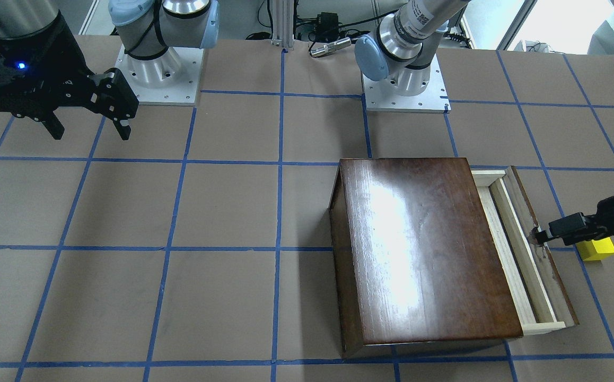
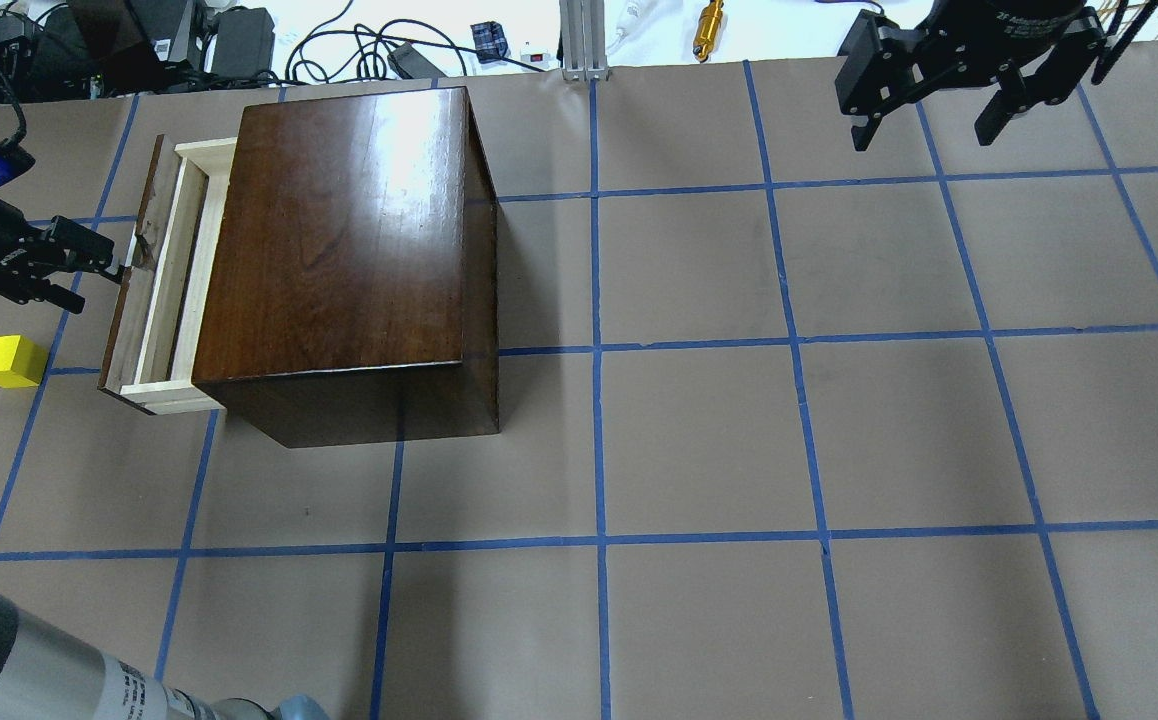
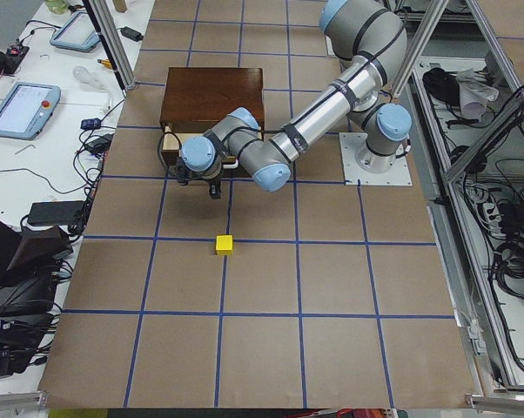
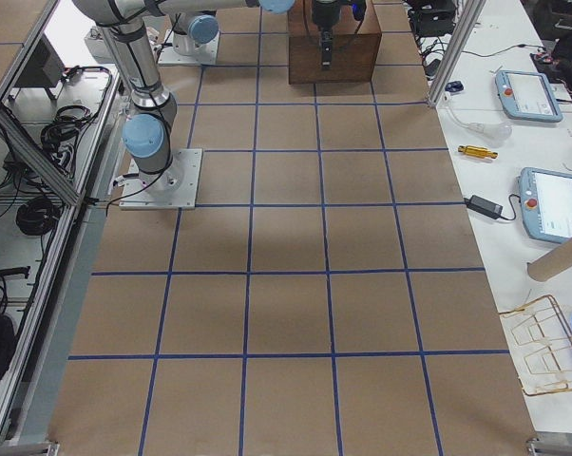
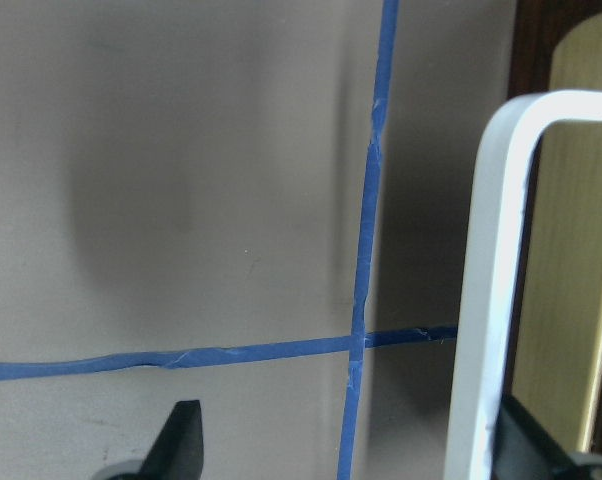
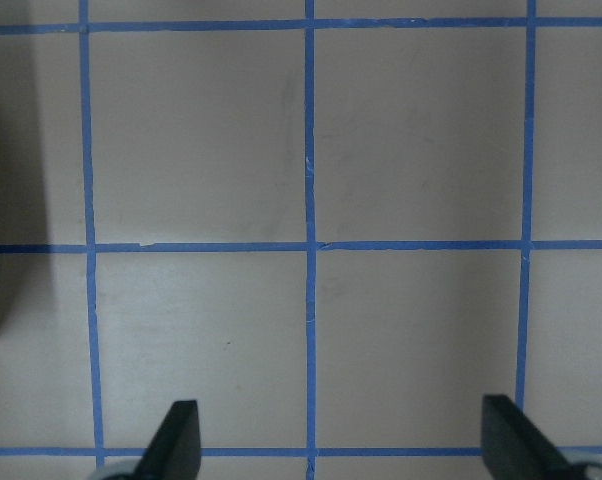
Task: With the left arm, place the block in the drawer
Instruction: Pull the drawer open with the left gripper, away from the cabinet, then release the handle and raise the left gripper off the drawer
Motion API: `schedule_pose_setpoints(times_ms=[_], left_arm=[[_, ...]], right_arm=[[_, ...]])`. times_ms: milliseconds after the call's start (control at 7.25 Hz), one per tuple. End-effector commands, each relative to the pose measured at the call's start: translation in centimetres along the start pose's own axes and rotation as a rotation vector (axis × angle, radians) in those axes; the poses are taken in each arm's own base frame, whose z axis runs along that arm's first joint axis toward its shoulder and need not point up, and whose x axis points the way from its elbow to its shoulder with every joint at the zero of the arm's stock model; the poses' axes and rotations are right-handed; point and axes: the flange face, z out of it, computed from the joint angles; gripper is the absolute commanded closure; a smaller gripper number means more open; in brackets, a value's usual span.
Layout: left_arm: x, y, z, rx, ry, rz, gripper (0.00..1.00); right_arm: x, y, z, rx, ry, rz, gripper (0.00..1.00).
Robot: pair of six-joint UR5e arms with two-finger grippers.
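Overhead exterior view: block (image 2: 9, 361) sits on the table (image 2: 699, 430), on a blue tape line (image 2: 74, 370). It is apart from the drawer (image 2: 159, 290), out past its dark front panel, so not in it yet. Small yellow cube, rigid and light I'd guess (flat faces, crisp edges). A pinch from above across two opposite sides, centred, should hold it; smooth faces might slip if it's caught near a corner. No writing on it that I can see.

Drawer is pulled partway out of the box (image 2: 349, 250), so the opening is narrow. Left gripper (image 2: 99, 286) is at the drawer front, jaws spread, nothing gripped. The wrist camera shows the pale handle (image 5: 491, 280) just inside one finger, not squeezed.

Right gripper (image 2: 924, 138) hangs well away over the table, jaws wide apart too, empty. Sticker (image 1: 423, 13) on the left arm (image 1: 402, 34) has a code and print, too small to read.
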Motion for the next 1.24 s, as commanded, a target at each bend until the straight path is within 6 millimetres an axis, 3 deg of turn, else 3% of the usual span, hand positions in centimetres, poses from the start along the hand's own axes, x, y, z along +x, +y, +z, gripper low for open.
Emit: schedule_pose_setpoints(times_ms=[0, 276, 690, 1103], left_arm=[[-0.1, 0.1, -0.3, 0.005, -0.003, 0.004, 0.00], [-1.4, 0.5, -0.8, 0.013, -0.003, -0.006, 0.00], [-1.3, 0.5, -1.0, 0.017, -0.006, -0.003, 0.00], [-0.7, 0.2, -4.8, 0.032, -0.069, 0.008, 0.00]], right_arm=[[0.1, -0.1, 0.1, -0.001, 0.001, 0.001, 0.00], [0.0, 0.0, 0.0, 0.000, 0.001, 0.000, 0.00], [0.1, -0.1, 0.1, -0.001, 0.000, 0.001, 0.00], [0.0, 0.0, 0.0, 0.000, -0.001, 0.000, 0.00]])
